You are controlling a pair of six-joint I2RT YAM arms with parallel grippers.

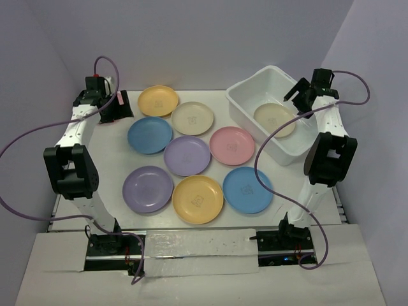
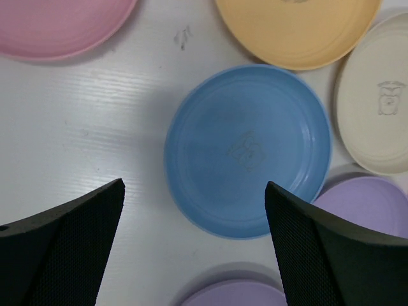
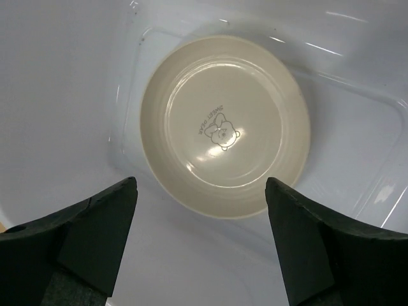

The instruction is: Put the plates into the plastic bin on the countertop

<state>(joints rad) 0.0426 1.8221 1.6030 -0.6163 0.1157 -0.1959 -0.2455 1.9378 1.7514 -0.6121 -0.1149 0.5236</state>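
Several plates lie flat on the white countertop [image 1: 105,156]: yellow [image 1: 158,100], beige [image 1: 192,118], blue [image 1: 150,135], purple [image 1: 187,155], pink [image 1: 232,145], purple [image 1: 148,189], yellow [image 1: 197,199], blue [image 1: 247,189]. A beige plate [image 1: 275,120] lies in the translucent white bin [image 1: 252,99] at the back right. My left gripper [image 1: 115,107] is open and empty at the back left, to the left of the blue plate [image 2: 248,150]. My right gripper [image 1: 305,92] is open and empty, over the bin [image 3: 64,76] and its beige plate [image 3: 223,124].
The left wrist view also shows a pink plate [image 2: 60,25], a yellow one [image 2: 299,29], a beige one [image 2: 379,121] and two purple ones [image 2: 363,204] [image 2: 236,294]. White walls close in the back and both sides. The arm bases stand at the near edge.
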